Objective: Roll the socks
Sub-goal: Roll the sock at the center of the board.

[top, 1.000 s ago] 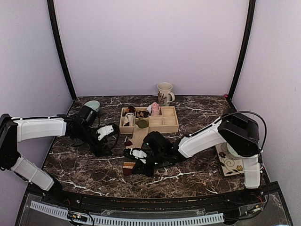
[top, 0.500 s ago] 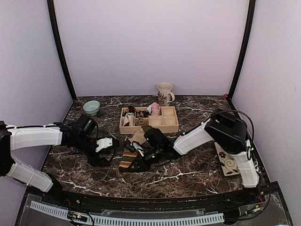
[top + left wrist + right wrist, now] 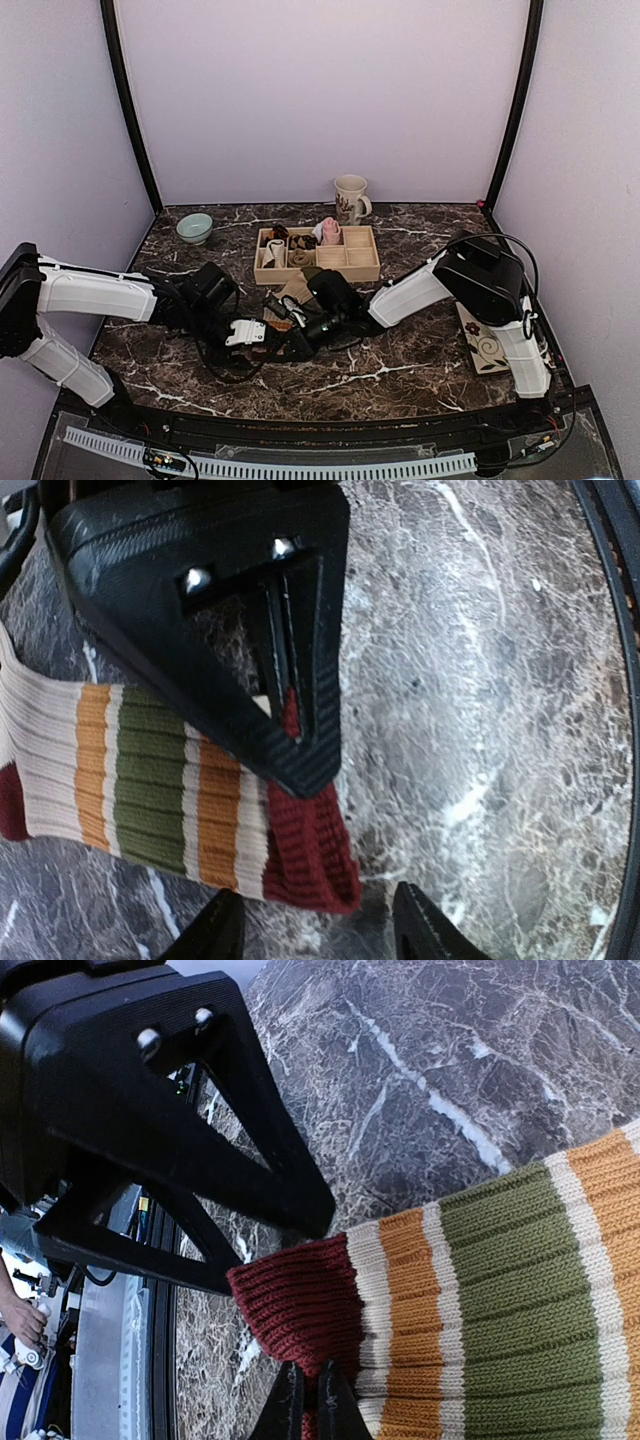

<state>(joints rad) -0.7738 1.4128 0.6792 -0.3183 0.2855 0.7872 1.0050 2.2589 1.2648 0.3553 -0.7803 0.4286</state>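
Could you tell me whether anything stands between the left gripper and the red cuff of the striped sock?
Nothing lies in the gap: the open left gripper sits right at the red cuff of the striped sock, over the table. The right gripper, though, is shut on that cuff from the opposite side, crowding it.

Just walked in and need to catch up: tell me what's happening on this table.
Both arms are working on one striped sock stretched out on the marble table in front of the wooden tray. The right gripper is shut on the sock's dark-red cuff. The left gripper is open at that same cuff. The sock is not rolled yet.
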